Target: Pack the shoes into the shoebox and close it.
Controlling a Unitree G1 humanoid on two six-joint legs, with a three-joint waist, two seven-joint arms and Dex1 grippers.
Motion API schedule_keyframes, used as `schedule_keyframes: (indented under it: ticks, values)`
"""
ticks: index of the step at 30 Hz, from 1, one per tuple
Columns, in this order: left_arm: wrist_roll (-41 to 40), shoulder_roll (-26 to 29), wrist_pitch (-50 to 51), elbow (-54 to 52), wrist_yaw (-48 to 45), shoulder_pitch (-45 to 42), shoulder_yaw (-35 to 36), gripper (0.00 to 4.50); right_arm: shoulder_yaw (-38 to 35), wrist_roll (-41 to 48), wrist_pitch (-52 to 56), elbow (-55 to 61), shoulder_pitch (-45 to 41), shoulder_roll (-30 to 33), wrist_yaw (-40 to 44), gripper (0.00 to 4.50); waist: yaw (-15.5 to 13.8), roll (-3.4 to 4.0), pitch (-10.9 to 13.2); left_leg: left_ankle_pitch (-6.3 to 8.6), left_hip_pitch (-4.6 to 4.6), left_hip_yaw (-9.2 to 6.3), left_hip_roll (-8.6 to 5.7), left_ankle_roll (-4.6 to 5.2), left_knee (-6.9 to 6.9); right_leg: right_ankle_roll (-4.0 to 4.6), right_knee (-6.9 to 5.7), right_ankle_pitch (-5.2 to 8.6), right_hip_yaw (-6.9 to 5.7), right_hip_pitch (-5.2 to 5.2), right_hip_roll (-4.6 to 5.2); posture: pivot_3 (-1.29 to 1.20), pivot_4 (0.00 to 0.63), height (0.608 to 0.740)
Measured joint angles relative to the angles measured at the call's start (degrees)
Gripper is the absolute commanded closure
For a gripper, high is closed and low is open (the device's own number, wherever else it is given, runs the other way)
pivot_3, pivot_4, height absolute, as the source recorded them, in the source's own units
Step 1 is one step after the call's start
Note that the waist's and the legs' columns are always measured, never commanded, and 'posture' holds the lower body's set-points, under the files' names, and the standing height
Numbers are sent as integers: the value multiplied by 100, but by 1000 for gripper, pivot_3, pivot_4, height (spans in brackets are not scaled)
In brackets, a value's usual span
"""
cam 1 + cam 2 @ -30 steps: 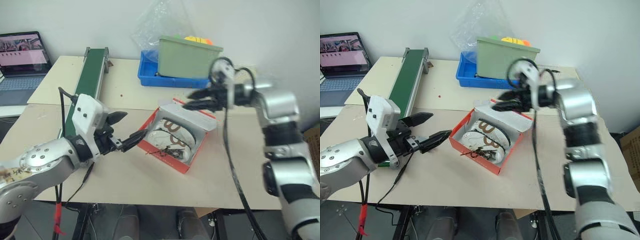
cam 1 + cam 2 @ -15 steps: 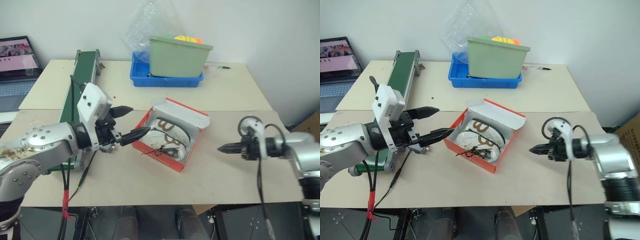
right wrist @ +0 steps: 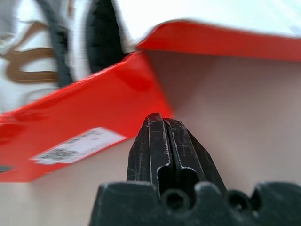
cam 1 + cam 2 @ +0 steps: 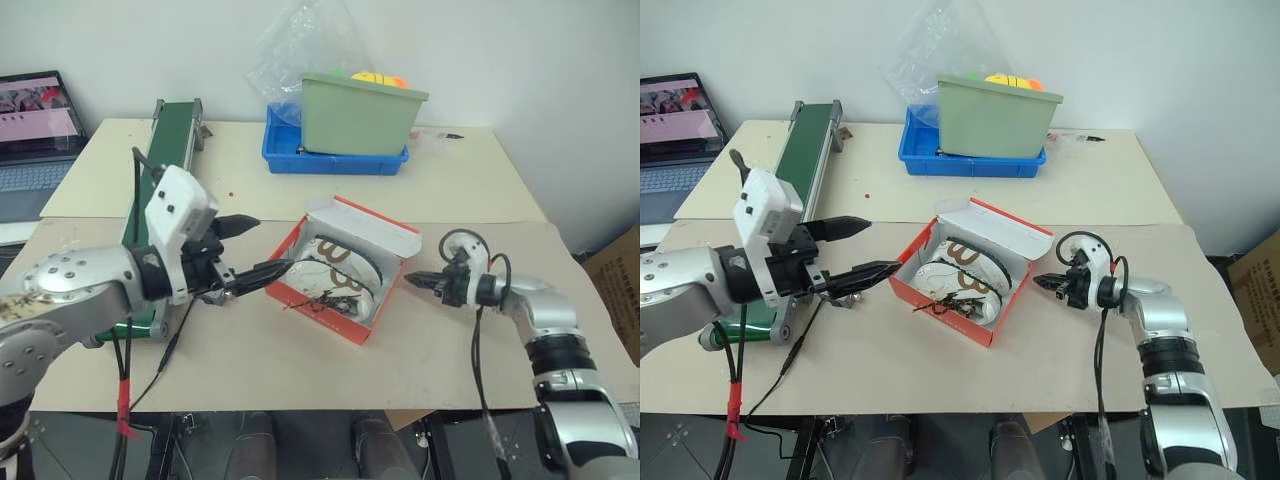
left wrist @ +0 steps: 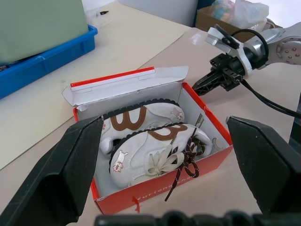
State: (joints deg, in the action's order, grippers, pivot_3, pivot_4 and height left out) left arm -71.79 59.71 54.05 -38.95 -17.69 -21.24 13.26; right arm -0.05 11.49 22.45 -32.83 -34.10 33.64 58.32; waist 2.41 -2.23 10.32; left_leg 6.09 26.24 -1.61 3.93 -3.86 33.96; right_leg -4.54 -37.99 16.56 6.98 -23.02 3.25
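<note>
We see our left gripper [image 4: 252,248] spread wide and holding nothing, its lower fingertip just beside the near left edge of the red shoebox [image 4: 318,312]; the box sits at the middle of the tan table [image 4: 300,370]. Both white sneakers [image 5: 146,146] lie side by side inside it, brown laces [image 4: 318,298] spilling over the front wall. The white-lined lid [image 4: 365,226] stands half raised behind them. Our right gripper [image 4: 409,281] rests low over the table with its fingers pressed together and empty, its tip just off the box's right corner; whether it touches the cardboard we cannot tell. To the left a green conveyor belt [image 4: 165,150] runs away from us, partly covered by our left arm. Farther back stands a blue tray [image 4: 330,160] with a green bin [image 4: 362,115] in it, a clear plastic bag [image 4: 300,50] behind, and a laptop [image 4: 35,125] cut off at the left edge.
</note>
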Motion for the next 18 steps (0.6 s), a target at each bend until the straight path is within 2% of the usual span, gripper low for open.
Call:
schedule_keyframes:
  ticks: [4, 9, 12, 18]
  values:
    - [-40, 25, 6, -71, 81, 90, 94, 0, 172, -414, -449, -437, -202, -9, -354, 4439, 9, 0, 0, 0, -1, 0, 0, 0, 1, 1, -4, -1, 1, -1, 0, 0, 150, 740]
    - [-41, 23, 6, -78, 136, 87, 96, 0, 164, -565, -874, -1066, -740, -531, -781, 4439, 108, 0, 0, 0, -7, -1, 1, 0, 2, 1, -5, -2, 2, 4, -2, 0, 150, 740]
    - [-34, 15, 5, -77, 142, 70, 88, 0, 123, -566, -1064, -1468, -1008, -793, -1015, 4439, 121, 0, 0, 0, -3, -1, -1, 0, 0, 1, -3, -1, 1, 5, 0, 0, 150, 740]
    - [-20, -40, 0, -141, 138, 147, 75, 0, -144, -411, -1275, -1741, -1215, -899, -1077, 4439, 104, 0, 0, 0, -4, -3, 0, 0, 0, 1, -5, -2, -2, 6, 0, 0, 150, 740]
